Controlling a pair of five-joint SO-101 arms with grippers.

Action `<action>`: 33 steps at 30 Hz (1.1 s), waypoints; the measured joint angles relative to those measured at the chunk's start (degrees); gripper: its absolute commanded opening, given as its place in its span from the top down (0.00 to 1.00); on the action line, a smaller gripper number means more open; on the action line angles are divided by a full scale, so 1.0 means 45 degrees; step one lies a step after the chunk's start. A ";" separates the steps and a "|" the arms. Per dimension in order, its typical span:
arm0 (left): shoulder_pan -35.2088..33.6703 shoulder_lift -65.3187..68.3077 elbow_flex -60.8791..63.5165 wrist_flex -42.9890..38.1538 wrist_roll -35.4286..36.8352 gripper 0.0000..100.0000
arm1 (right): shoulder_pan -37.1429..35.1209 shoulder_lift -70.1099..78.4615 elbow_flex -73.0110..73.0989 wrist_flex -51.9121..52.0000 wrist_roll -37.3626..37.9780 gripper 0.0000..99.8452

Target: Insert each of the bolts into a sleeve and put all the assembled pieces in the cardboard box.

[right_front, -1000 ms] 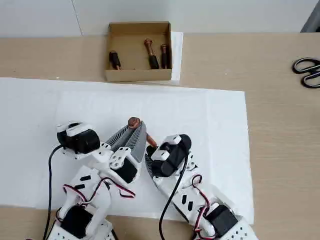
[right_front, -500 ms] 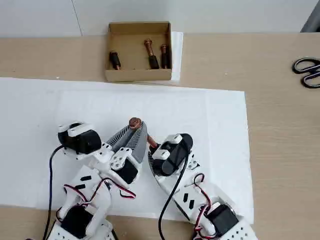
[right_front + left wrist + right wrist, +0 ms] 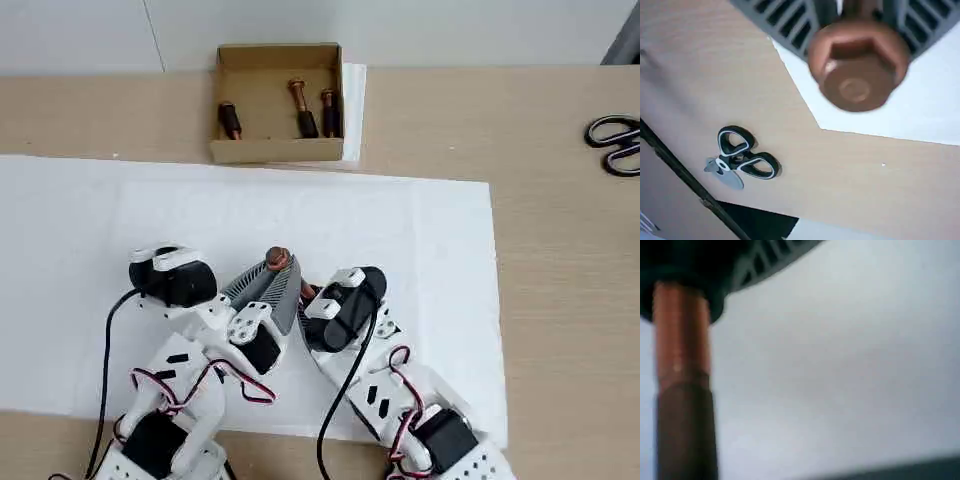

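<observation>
Where the white sheet [image 3: 120, 220] covers the lower centre of the high view, the left gripper [image 3: 276, 270] is clamped on a bolt [image 3: 277, 258] just under its hexagonal head. The head is turned upward and the shaft is slanted toward lower right. Three pieces [image 3: 303, 110] are laid lengthwise, top to bottom, in the cardboard box [image 3: 275, 150] at the upper centre.

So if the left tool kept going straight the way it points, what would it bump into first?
Probably the cardboard box. From above, the left tool, shut on a bolt, aims across the white sheet at its near wall; height is unclear.
</observation>
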 measured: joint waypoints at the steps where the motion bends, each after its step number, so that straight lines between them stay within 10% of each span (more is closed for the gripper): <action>1: 0.0098 0.0000 -0.0020 0.0098 0.0000 0.99 | 0.0000 0.0000 0.0000 0.0000 0.0000 1.00; 33: 0.2051 -0.0137 0.0645 0.2403 -0.0469 0.99 | -0.0410 0.0078 -0.0391 0.0098 0.0860 1.00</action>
